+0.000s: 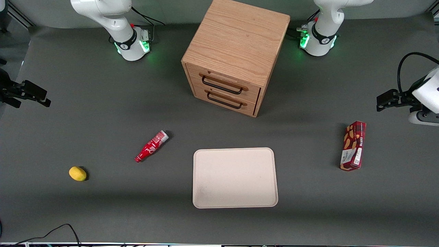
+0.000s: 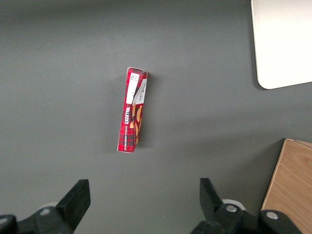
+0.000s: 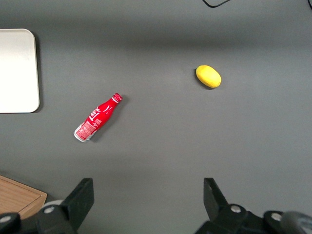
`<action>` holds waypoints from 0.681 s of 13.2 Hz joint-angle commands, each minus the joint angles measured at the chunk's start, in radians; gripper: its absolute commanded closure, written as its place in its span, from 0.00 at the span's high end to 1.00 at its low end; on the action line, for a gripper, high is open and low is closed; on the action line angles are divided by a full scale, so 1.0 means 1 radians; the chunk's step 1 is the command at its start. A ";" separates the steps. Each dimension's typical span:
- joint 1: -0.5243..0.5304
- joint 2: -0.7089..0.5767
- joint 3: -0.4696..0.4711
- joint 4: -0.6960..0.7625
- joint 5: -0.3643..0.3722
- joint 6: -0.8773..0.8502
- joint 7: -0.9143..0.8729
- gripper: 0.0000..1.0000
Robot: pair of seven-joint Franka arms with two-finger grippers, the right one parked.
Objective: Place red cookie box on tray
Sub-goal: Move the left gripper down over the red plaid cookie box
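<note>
One spread pincer (image 2: 144,197) above table.

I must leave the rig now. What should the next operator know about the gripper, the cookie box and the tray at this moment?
Gripper: jaws open, holding nothing, hanging above the table near the red cookie box, not touching it.
Red cookie box: lying flat on the table toward the working arm's end, apart from the tray.
Tray: nothing on it, in front of the wooden drawer cabinet.
Done: nothing yet.
Left: descend, grasp the box, carry it to the tray, release.
</note>
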 commanded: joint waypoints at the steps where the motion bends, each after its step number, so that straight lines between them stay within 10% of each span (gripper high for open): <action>1: -0.016 0.016 0.026 0.043 0.005 -0.054 -0.009 1.00; 9: 0.059 0.094 0.030 0.014 0.006 0.004 0.138 1.00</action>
